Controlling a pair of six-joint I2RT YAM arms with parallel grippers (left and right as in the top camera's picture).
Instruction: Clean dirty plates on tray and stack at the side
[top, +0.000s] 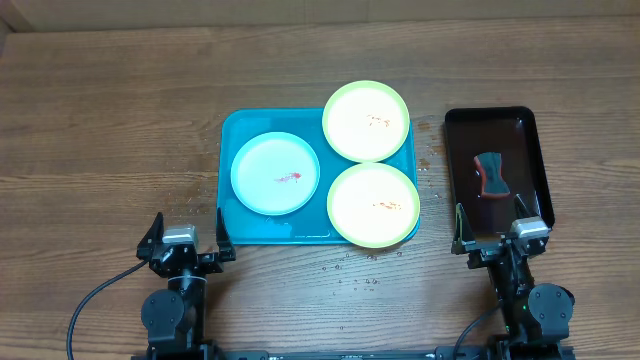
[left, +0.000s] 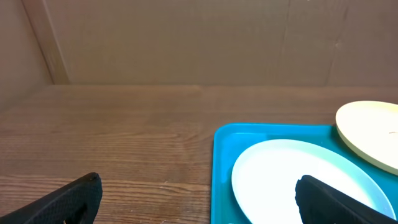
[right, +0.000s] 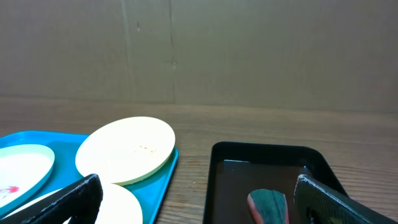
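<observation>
Layout reads as a wash station, and you have not yet engaged it.

1. The table (top: 100, 120) carries two trays side by side, just apart.
2. The turquoise tray (top: 275, 228) sits centrally and holds all three dirty plates. It is too small to seat them flat, in my judgement.
3. The black tray (top: 470, 135) lies to its right, in front of the right arm, presumably so that arm takes the cleaning tool.
4. The pale blue plate (top: 275, 173) lies wholly inside the turquoise tray with a red smear. The far green plate (top: 366, 121) overhangs the far rim. The near green plate (top: 373, 205) overhangs the near right corner (both carry orange flecks).
5. The sponge (top: 491, 173) rests in the black tray, untouched.
6. The left claw (top: 187, 235) and right claw (top: 492, 232) are both spread wide, holding nothing, at the near edge.

The overhead and right wrist views show all three plates. The right wrist view shows the far green plate canted on the rim, which the overhead view flattens. The left wrist view shows no smear at all.
</observation>
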